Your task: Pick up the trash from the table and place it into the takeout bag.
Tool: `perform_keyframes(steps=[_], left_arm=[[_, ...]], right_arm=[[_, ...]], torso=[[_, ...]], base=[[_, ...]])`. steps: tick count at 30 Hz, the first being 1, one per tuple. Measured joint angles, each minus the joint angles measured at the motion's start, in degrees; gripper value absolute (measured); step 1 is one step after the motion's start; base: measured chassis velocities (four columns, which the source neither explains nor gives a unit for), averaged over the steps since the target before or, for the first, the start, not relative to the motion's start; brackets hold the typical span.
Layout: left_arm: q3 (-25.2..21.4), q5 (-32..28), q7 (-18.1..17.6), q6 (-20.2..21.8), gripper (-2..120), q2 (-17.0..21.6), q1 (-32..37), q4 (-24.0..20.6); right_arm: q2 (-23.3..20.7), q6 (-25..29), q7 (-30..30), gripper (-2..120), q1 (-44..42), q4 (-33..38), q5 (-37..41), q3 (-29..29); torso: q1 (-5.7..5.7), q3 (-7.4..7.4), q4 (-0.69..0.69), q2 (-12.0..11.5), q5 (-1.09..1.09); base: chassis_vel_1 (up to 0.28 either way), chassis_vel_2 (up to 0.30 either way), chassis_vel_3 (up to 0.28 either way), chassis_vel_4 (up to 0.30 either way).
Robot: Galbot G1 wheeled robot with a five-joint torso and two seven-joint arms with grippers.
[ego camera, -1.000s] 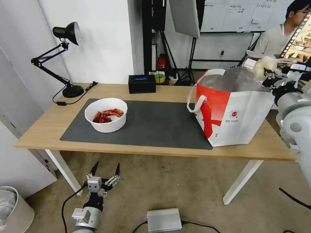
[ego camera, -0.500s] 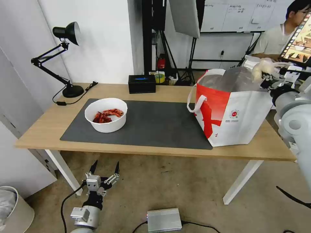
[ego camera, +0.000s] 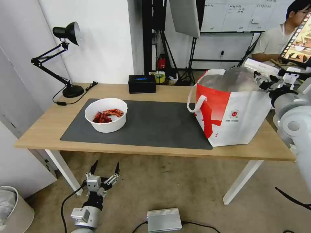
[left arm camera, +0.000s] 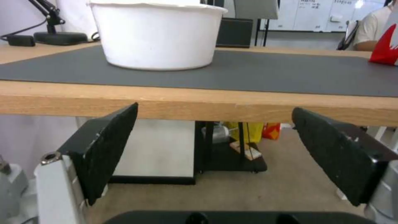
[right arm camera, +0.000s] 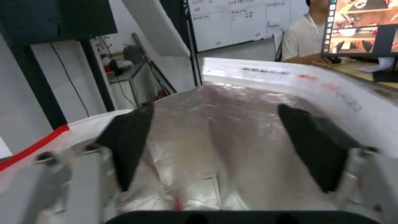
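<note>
Silver foil lining fills the gap between the right hand's (right arm camera: 215, 149) spread, empty fingers; it hangs over the takeout bag's (ego camera: 233, 110) open mouth at the desk's (ego camera: 48, 123) right end. Left hand (ego camera: 105, 171), also released w/ nothing in it, is parked low, near, below the desk edge. Left to do, I'd say: white bowl of red scraps (ego camera: 106, 115) on the grey mat (ego camera: 155, 126), well apart from the bag. Black tissue box (ego camera: 142, 83) & lamp (ego camera: 66, 58) sit far back, not blocking anything.

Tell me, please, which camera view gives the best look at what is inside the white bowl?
The head view: it looks down into the white bowl, showing the red scraps. The left wrist view sees its outer wall from below the rim. The right wrist view faces the takeout bag.
</note>
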Motion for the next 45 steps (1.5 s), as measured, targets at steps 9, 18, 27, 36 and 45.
perform_keyframes(steps=[9,18,27,36,45], left_arm=[[-0.1,0.0,0.0,-0.1,100,0.1,0.3,0.1],[0.0,0.0,0.1,-0.1,100,0.2,0.1,0.2],[0.1,0.0,0.1,-0.2,100,0.2,0.0,0.5],[-0.1,-0.3,0.1,-0.3,100,0.2,-0.2,0.6],[-0.6,-0.5,0.1,-0.7,100,0.2,-0.1,-0.3]], right_arm=[[0.0,1.2,-0.6,99,0.1,0.1,-0.4,-0.2],[0.4,14.2,-11.3,99,-3.0,1.3,-7.0,-0.3],[2.7,29.0,-18.2,96,-6.5,2.5,-14.0,-1.7],[6.5,37.5,-21.5,96,-10.2,2.3,-24.5,-3.1],[10.1,38.6,-22.3,100,-16.7,3.3,-28.4,-1.2]], torso=[[0.0,0.0,0.0,0.0,0.0],[0.0,0.0,0.0,0.0,-0.01],[0.0,0.0,0.0,0.0,-0.01],[0.0,0.0,0.0,0.0,-0.01],[0.0,-0.01,0.0,0.0,-0.01]], base=[[0.0,0.0,0.0,0.0],[0.0,0.0,0.0,0.0],[0.0,0.0,0.0,0.0],[0.0,0.0,0.0,0.0],[0.0,0.0,0.0,0.0]])
